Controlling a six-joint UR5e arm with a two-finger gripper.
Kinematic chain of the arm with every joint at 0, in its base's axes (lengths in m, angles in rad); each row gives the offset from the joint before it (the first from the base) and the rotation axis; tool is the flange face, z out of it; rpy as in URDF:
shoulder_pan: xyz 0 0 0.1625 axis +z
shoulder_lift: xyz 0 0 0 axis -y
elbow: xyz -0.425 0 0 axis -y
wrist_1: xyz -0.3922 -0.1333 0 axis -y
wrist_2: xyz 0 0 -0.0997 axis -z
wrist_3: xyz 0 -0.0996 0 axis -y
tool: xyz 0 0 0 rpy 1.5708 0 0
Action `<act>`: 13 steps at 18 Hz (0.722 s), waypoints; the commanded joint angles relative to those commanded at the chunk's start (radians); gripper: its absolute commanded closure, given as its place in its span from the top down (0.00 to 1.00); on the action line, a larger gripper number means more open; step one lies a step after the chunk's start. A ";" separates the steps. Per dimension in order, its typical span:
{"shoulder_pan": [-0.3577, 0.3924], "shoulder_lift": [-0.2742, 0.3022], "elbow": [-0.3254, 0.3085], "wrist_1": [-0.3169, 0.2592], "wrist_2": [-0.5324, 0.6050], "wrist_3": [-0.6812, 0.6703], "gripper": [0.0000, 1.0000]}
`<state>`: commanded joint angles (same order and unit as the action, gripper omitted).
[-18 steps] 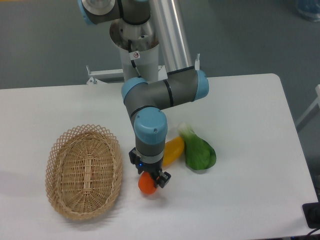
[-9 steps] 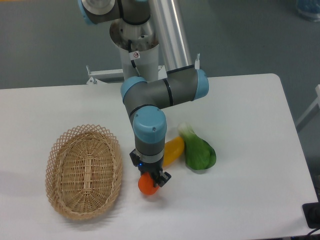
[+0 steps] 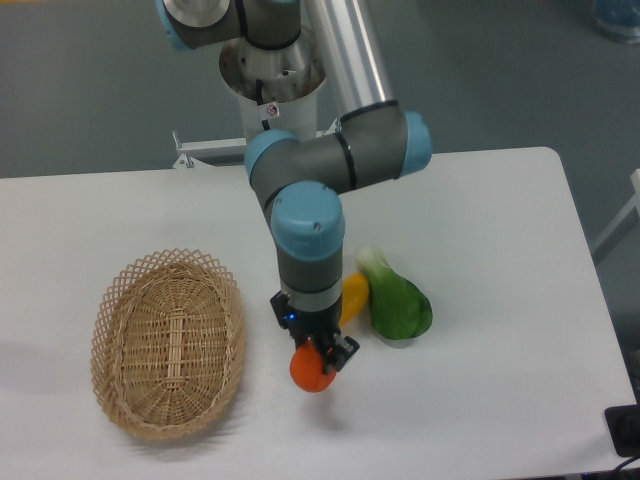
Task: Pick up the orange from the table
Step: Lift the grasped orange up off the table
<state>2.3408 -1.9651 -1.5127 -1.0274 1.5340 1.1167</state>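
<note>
A black two-finger pincer [image 3: 322,362] at the end of a grey and light-blue robot arm [image 3: 310,240] is pointing straight down and gripping a small, round, bright orange fruit [image 3: 311,371]. Its dark fingers are closed against the upper right part of the orange, which is bulging out below and to the left of them. The orange is hanging over the large white counter with rounded corners [image 3: 480,250], near the front middle, lifted clear of the surface.

Just behind the pincer, an elongated yellow fruit [image 3: 353,295] is lying on the counter, mostly hidden by the arm's wrist. Touching its right side is a larger, glossy green vegetable with a pale stem end [image 3: 398,303], lying at an angle with the stem pointing toward the back left.

Well to the left of the orange, an oval woven wicker basket in a light tan colour [image 3: 168,343] is resting on the counter, with its long side running front to back.

The arm is rising behind these things to a silver column [image 3: 345,50] at the counter's back edge.
</note>
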 joint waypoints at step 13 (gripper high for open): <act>0.065 0.141 0.144 -0.284 -0.084 0.115 0.45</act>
<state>2.4053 -1.8239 -1.3683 -1.3116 1.4496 1.2318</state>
